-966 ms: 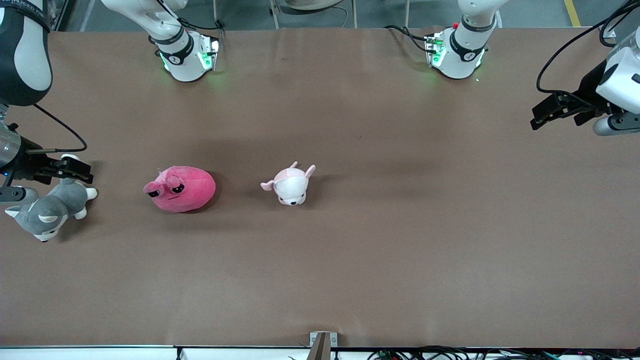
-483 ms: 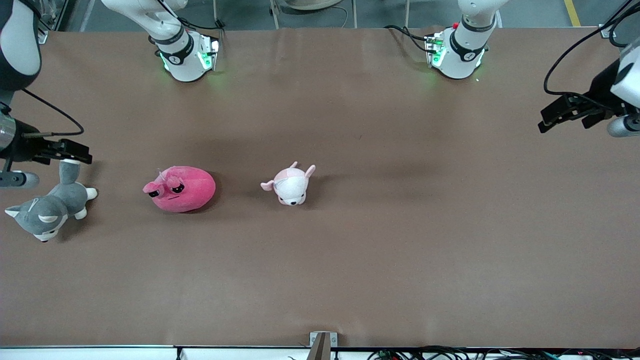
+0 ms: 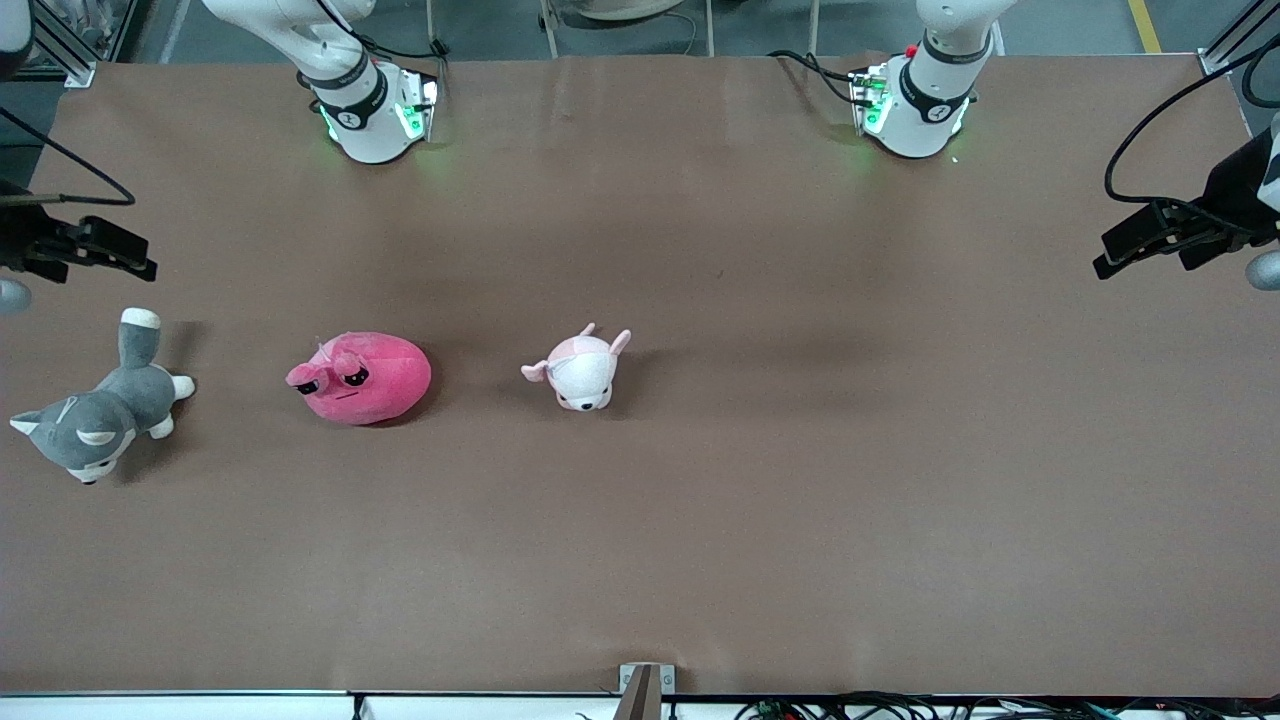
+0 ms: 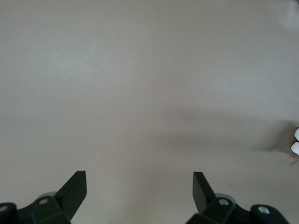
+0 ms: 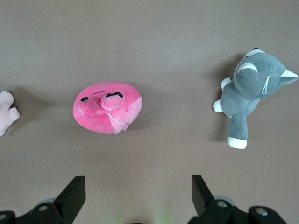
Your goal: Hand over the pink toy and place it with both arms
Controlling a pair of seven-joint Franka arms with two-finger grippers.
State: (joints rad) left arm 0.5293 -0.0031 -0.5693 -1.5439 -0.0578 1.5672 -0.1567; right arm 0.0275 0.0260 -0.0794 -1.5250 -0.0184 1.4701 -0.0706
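The pink toy (image 3: 360,378), a round hot-pink plush with droopy black eyes, lies on the brown table toward the right arm's end; it also shows in the right wrist view (image 5: 107,114). My right gripper (image 3: 135,255) is open and empty, up in the air over the table's edge at its own end, above the grey husky's tail side. In its wrist view the open right gripper (image 5: 138,186) has the pink toy and the husky before it. My left gripper (image 3: 1112,252) is open and empty over bare table at the left arm's end, as its wrist view (image 4: 139,184) shows.
A grey-and-white husky plush (image 3: 95,418) lies at the right arm's end, beside the pink toy, and shows in the right wrist view (image 5: 247,93). A small pale pink-and-white puppy plush (image 3: 582,368) sits near the table's middle. The brown table (image 3: 800,450) spreads wide around them.
My right gripper has risen and drawn away from the husky toward the table's end, uncovering its tail. My left gripper has drifted outward toward its end. The toys have not moved.
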